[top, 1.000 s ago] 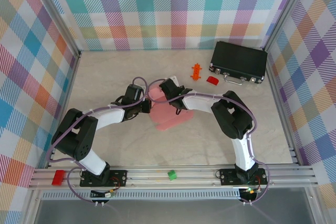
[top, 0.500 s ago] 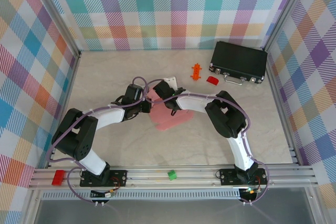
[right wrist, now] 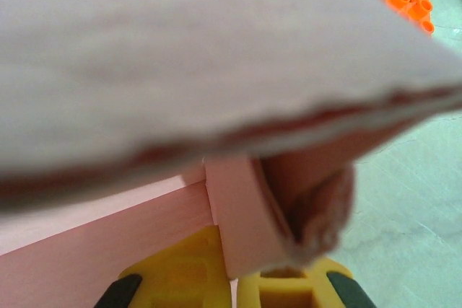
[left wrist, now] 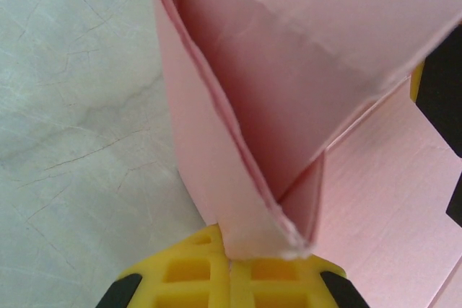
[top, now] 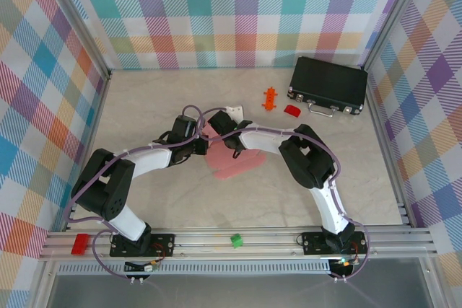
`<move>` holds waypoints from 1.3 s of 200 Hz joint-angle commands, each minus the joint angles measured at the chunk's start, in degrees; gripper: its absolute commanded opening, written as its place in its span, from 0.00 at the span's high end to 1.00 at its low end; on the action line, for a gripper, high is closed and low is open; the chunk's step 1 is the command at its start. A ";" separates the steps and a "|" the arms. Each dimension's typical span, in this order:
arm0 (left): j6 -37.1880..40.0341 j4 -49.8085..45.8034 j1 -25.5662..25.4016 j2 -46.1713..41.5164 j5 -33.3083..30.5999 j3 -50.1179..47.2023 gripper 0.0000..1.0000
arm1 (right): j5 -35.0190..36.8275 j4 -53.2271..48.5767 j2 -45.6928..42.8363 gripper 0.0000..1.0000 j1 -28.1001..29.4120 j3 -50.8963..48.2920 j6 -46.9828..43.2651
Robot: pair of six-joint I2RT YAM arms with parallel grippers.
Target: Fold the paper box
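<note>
The paper box [top: 235, 166] is a salmon-pink card piece, partly folded, lying mid-table between the two arms. In the left wrist view the paper box [left wrist: 303, 99] shows raised flaps meeting in a V. My left gripper [left wrist: 231, 259] is shut on the lower end of one flap, its yellow fingers [left wrist: 180, 272] pressed together. From above, the left gripper [top: 205, 146] sits at the sheet's left edge. My right gripper [top: 221, 135] is at its far-left corner. In the right wrist view the right gripper [right wrist: 232, 268] is shut on a pink flap of the paper box [right wrist: 108, 214].
A black hard case [top: 328, 86] stands at the back right, with a small red block [top: 291, 110] and an orange brick piece [top: 270, 98] to the left of it. A green block [top: 236, 240] and a red block [top: 79, 243] rest on the near rail.
The right arm has swung left, turning its gripper a little almost on the spot. The left arm has stayed still.
</note>
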 commanded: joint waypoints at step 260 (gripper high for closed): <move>-0.44 -4.62 -0.78 0.36 -0.79 1.54 0.99 | -7.36 5.72 -11.69 0.33 0.05 -13.02 -9.01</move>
